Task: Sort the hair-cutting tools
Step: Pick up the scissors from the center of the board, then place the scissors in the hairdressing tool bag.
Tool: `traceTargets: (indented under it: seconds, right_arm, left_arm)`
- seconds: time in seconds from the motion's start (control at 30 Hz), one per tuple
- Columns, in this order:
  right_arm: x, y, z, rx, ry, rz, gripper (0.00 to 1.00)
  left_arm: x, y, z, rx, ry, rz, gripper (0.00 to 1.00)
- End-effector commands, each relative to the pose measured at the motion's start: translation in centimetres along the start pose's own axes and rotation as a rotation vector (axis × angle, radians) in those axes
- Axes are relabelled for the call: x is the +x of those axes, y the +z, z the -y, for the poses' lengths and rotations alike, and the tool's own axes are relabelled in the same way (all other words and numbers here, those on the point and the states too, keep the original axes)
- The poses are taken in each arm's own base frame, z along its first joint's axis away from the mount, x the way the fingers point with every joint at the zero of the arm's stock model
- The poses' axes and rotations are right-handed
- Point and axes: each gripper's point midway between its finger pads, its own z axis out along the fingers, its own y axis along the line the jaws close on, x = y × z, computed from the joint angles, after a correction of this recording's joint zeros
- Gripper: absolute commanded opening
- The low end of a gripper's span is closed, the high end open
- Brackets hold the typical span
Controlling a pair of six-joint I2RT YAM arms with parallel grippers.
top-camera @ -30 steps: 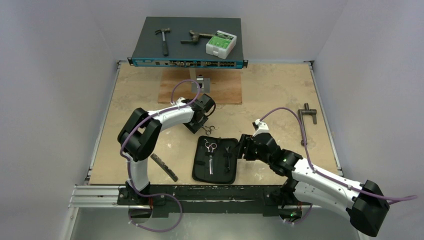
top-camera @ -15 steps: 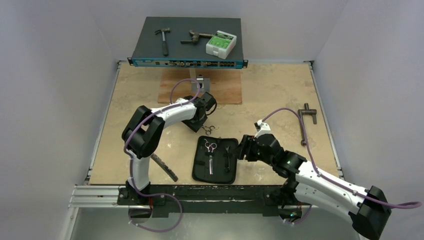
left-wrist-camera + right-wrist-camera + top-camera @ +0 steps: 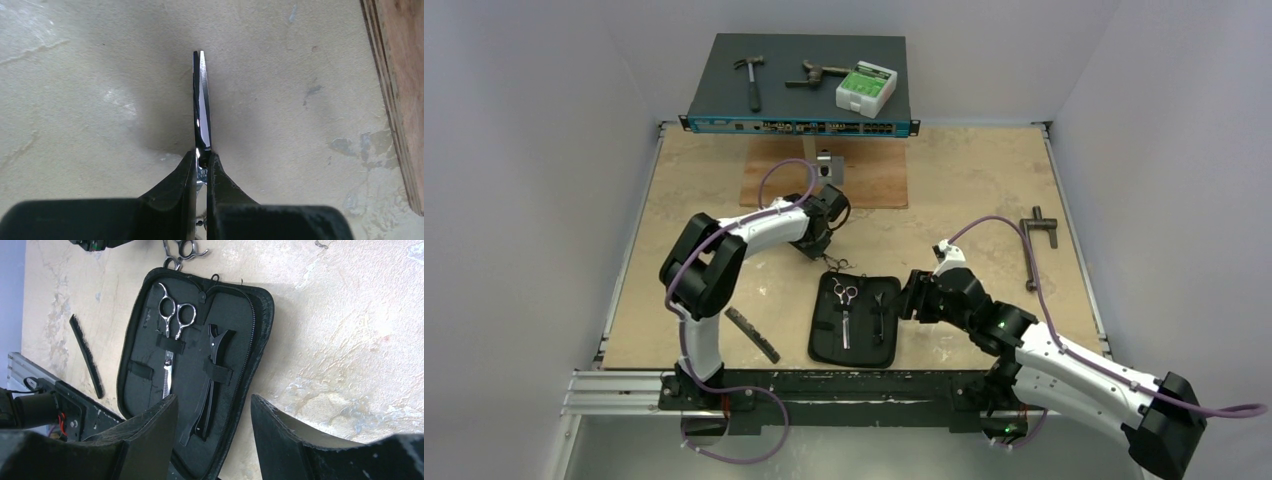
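- The left gripper (image 3: pixel 201 162) is clamped on the blades of one pair of scissors (image 3: pixel 202 100), just behind the far edge of the black case (image 3: pixel 260 330)
- The right gripper (image 3: pixel 214 407) has its fingers spread apart and holds nothing, at the right side of the case
- The second scissors (image 3: pixel 171 322) lie in the left half of the case, and the hair clip (image 3: pixel 212 365) in the right half
- The comb (image 3: pixel 86 352) lies on the table (image 3: pixel 350 340), left of the case

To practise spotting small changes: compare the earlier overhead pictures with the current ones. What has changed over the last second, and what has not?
The left gripper has closed on the blades of the loose scissors beyond the case; its arm shifted only slightly. The right gripper stays open beside the case. The second scissors and clip in the case, and the comb, have not moved.
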Motion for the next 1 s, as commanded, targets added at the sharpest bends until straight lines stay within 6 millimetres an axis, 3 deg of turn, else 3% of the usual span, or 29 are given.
traceTargets:
  seconds: [0.0,0.13,0.3,0.4,0.53,0.7,0.83,0.97]
  right_arm:
    - [-0.8,-0.1,-0.8,-0.020,-0.014,0.018,0.55]
    - [-1.3,0.0,-0.9,-0.007,-0.023,0.028,0.55]
    - [-1.9,0.0,-1.3,-0.009,-0.032,0.042,0.55]
    - [-2.0,0.1,-1.3,-0.005,-0.038,0.039,0.55]
    - [-1.9,0.5,-1.1,0.001,-0.039,0.042,0.55]
    - [-2.0,1.0,-0.5,0.050,-0.047,0.037,0.57]
    - [-2.1,1.1,-0.4,0.073,-0.041,0.032,0.57]
    - [-2.4,0.9,-0.2,0.077,-0.026,0.050,0.58]
  left_arm:
    - [-1.5,-2.0,0.5,0.101,0.040,0.005,0.00]
    - [-3.8,-6.8,1.9,0.249,0.053,0.036,0.00]
    - [-6.7,-11.7,1.1,0.372,0.099,0.106,0.00]
    - [-8.3,-14.0,-0.7,0.405,0.197,0.164,0.00]
    - [-9.1,-15.4,-3.9,0.439,0.341,0.200,0.00]
    - [-6.1,-17.6,-6.2,0.562,0.684,0.121,0.00]
    - [-2.9,-19.3,-9.6,0.512,1.000,0.108,0.00]
    - [0.1,-19.6,-13.1,0.497,1.156,-0.021,0.00]
